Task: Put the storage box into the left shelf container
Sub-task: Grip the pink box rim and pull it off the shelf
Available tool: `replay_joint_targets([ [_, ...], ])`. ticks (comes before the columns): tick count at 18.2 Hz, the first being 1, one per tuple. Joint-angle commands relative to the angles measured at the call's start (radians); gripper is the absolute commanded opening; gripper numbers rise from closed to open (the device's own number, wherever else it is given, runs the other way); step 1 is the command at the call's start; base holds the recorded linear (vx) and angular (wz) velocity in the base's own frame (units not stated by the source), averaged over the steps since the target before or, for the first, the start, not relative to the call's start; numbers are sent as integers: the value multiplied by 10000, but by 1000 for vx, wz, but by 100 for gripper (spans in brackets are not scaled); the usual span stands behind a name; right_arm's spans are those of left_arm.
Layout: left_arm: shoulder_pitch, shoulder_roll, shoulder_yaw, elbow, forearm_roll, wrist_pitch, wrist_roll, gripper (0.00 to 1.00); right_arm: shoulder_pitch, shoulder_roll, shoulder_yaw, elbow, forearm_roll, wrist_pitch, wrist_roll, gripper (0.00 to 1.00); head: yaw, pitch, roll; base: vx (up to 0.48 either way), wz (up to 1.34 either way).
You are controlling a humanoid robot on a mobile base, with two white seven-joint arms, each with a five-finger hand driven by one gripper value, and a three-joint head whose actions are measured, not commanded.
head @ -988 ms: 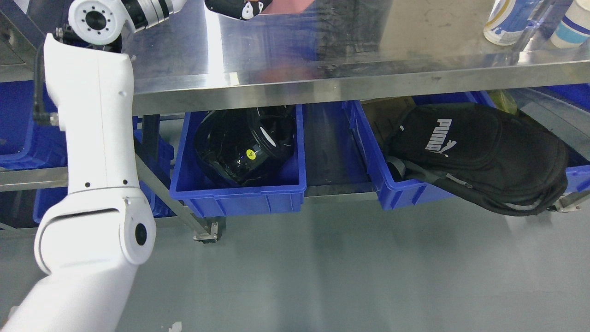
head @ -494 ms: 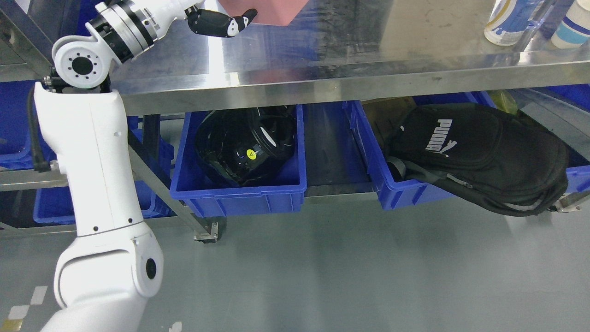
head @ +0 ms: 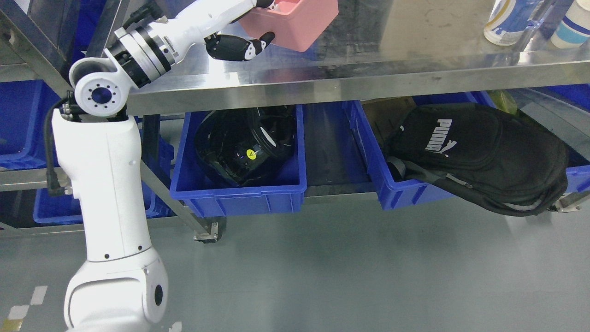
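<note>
Left hand [head: 251, 27]: its fingers [head: 239, 47] are closed on the pink storage box [head: 295, 23], which is lifted a little over the counter [head: 368, 60].
Left shelf container [head: 27, 124]: blue, far down-left of the fingers.
Progress: the box is grasped; carrying it and putting it in are left.

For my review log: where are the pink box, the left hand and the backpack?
pink box [head: 299, 25], head view, front wall.
left hand [head: 239, 46], head view, black thumb.
backpack [head: 479, 152], head view, top panel.
</note>
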Motion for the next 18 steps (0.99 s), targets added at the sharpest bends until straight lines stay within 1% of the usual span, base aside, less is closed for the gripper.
replay_joint_targets([
  [1,601,170,-1248,-1467,109,2,5,1,-184,-175,0,-174,0,-8,-6,99,0,0,0,0,0],
  [5,1016,170,-1586,-1698,140,2,5,1,-184,-175,0,-174,0,-8,-6,99,0,0,0,0,0],
  [12,1017,170,-1586,-1790,140,2,5,1,-184,-175,0,-174,0,-8,-6,99,0,0,0,0,5],
  [18,1001,170,-1586,-1836,156,2,20,1,-184,-175,0,-174,0,-8,-6,99,0,0,0,-46,258],
])
